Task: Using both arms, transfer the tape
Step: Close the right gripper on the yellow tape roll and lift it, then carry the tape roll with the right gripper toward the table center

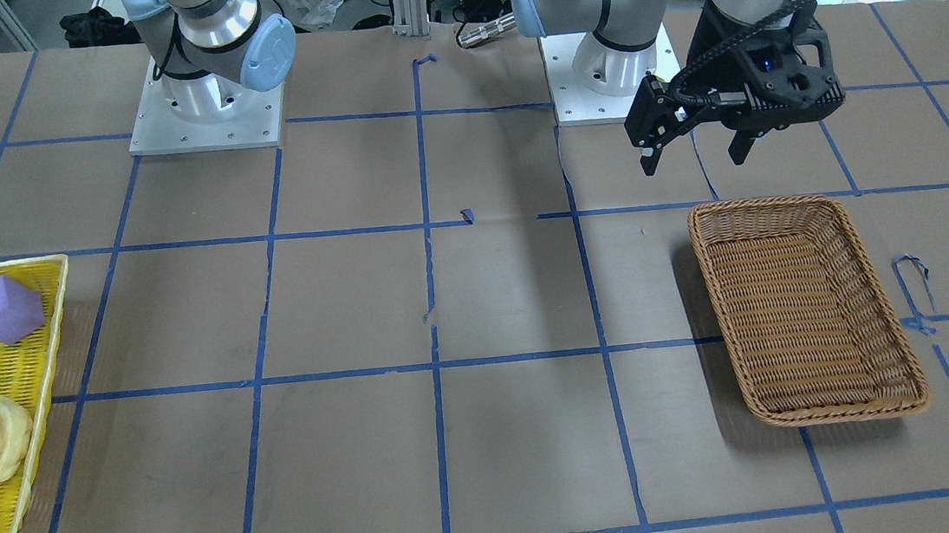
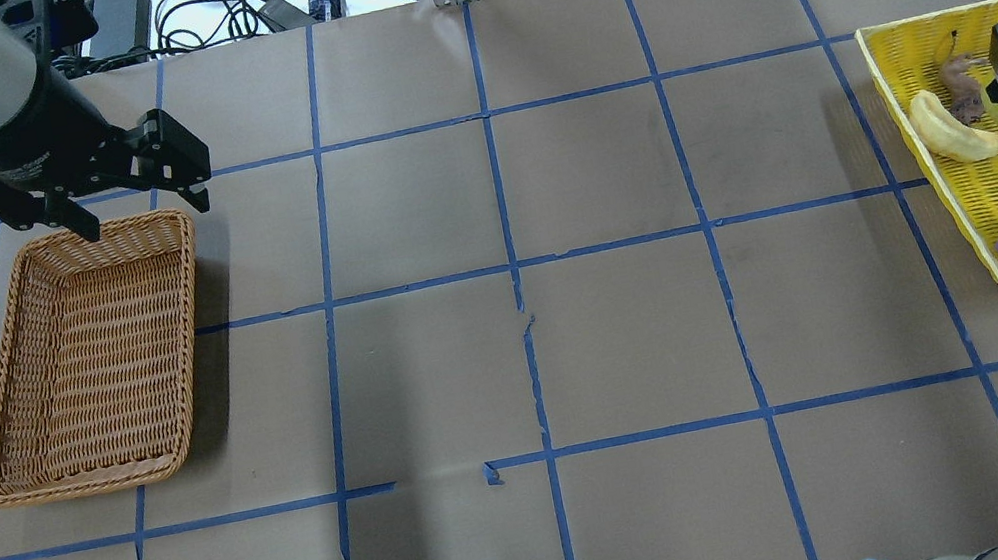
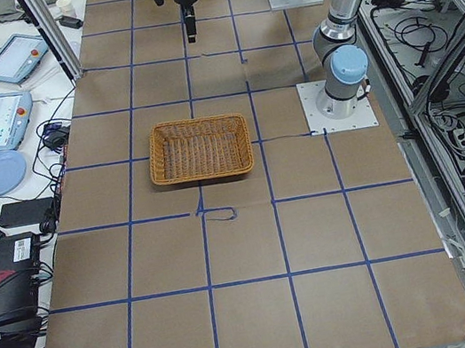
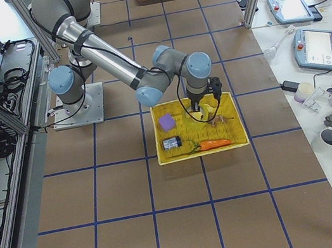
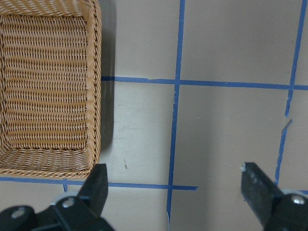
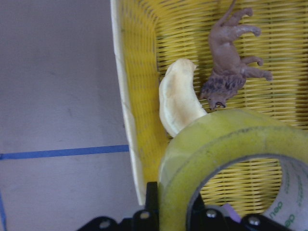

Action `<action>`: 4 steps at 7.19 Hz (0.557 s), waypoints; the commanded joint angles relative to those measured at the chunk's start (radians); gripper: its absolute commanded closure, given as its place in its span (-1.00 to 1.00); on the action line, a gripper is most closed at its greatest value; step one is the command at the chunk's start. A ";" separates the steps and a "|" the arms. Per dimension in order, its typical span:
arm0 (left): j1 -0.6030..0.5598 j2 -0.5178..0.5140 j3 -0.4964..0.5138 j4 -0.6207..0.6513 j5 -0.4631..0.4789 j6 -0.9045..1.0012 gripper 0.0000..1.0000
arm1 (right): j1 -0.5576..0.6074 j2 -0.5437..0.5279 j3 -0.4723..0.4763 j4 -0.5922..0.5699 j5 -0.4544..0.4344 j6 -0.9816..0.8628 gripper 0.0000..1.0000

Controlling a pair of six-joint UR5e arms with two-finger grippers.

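Looking from the right wrist camera, the right gripper (image 6: 172,212) pinches the wall of the tape (image 6: 216,139) over the yellow tray (image 6: 134,96); the overhead view adds the left gripper (image 2: 144,218), fingers wide apart, by the wicker basket (image 2: 19,441).

Green print ran along the white inside of the tape (image 6: 216,139), caught by the right wrist camera. It read "deli" before the frame edge cut it off. Displays on the touchscreen pendants (image 4: 317,49) beside the table were too small to read.
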 commanded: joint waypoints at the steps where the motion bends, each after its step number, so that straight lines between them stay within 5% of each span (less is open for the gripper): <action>1: 0.002 -0.002 -0.001 0.000 0.002 0.006 -1.00 | 0.249 -0.036 0.000 0.026 -0.032 0.298 1.00; 4: -0.002 0.004 -0.010 -0.002 -0.001 0.005 -1.00 | 0.654 0.081 -0.009 -0.169 -0.090 0.680 1.00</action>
